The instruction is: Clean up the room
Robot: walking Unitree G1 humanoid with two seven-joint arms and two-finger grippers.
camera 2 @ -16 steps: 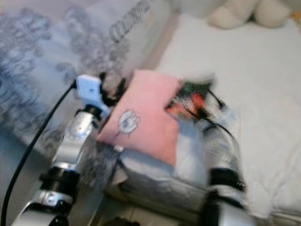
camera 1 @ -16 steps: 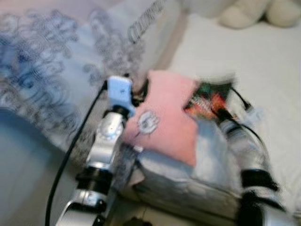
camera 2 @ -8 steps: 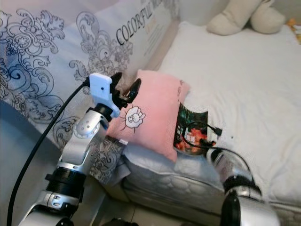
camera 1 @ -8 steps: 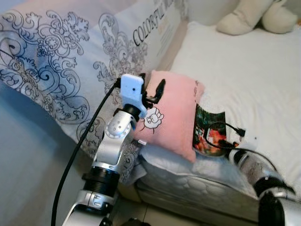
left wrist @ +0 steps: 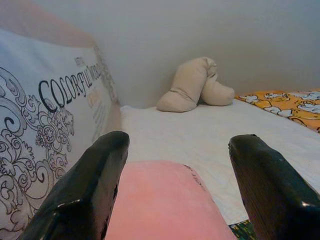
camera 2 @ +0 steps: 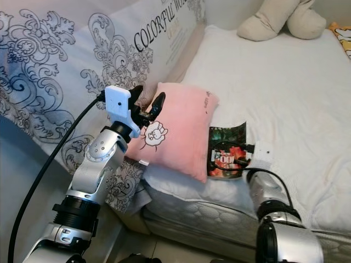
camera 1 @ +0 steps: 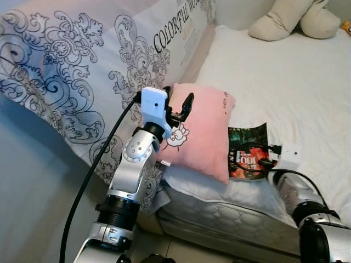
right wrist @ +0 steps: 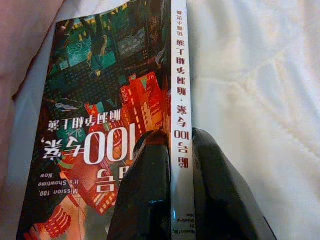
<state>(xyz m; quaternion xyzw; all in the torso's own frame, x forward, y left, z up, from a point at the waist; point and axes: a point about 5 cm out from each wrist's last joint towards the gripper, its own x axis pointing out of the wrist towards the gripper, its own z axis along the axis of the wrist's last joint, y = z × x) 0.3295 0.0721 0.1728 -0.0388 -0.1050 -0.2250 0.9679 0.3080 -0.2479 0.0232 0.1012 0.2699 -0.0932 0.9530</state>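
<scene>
The right gripper point(right wrist: 172, 200) is clamped on a book point(camera 1: 248, 150) with a dark green-and-red cover, its two black fingers point(right wrist: 145, 195) pinching the white spine edge, probably because that thin edge is the easiest part to pinch. The book lies flat on the white mattress point(camera 1: 285, 82), near the bed's front edge and just beside a pink pillow point(camera 1: 205, 129). The left gripper point(camera 1: 178, 105) hangs at the pillow's upper left corner with its fingers spread wide and nothing between them; the pillow top sits below the gap, so it looks staged for a later grab. A patterned duvet point(camera 1: 71, 71) is heaped to the left, and a beige plush toy point(camera 1: 290, 19) rests at the far end. The book seems the item being tidied now.
</scene>
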